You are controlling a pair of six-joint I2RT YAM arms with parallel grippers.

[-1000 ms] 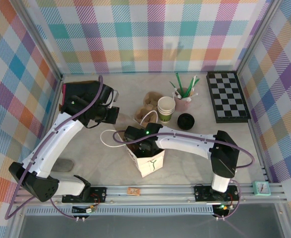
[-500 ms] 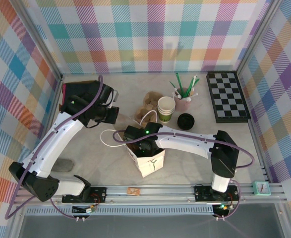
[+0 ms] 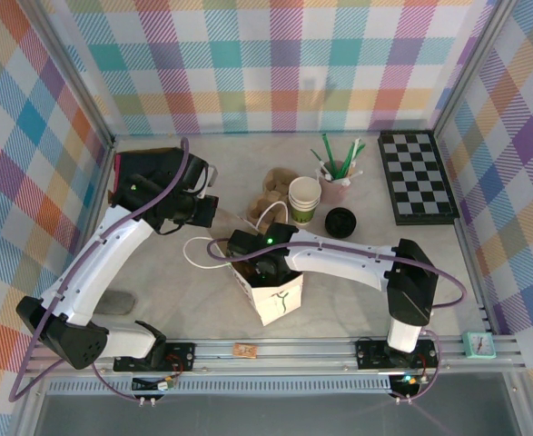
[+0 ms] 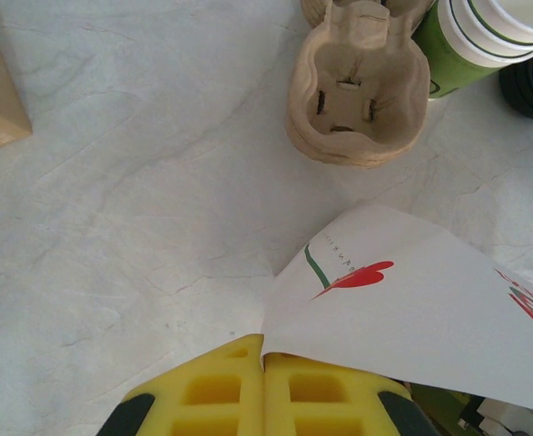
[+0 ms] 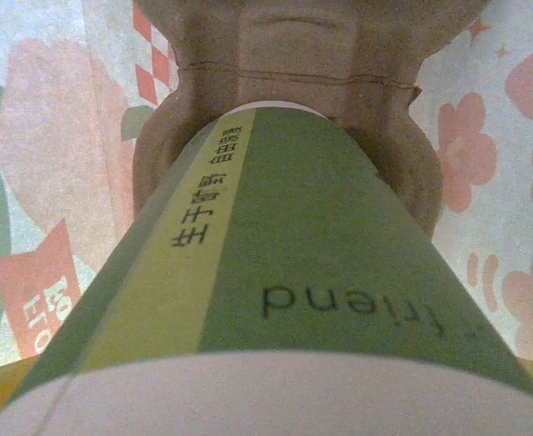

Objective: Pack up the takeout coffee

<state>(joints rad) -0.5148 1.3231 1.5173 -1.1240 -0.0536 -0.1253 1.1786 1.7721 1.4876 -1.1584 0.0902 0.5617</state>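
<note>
Your right gripper [image 3: 270, 270] clasps the green paper takeout cup [image 5: 284, 254] down inside the white paper bag [image 3: 281, 305] around it; next, release and rise.

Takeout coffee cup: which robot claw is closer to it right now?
Right. The right gripper is down in the paper bag, around the takeout coffee; the left gripper is closed outside, by the bag's paper edge.

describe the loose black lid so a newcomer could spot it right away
Start at the checkerboard in the far right corner. Just left of it stands a cup of green and white straws; the black lid lies in front of that cup, right of the stack of green-and-white cups. It is the one flat, round, all-black thing among upright cups.
</note>
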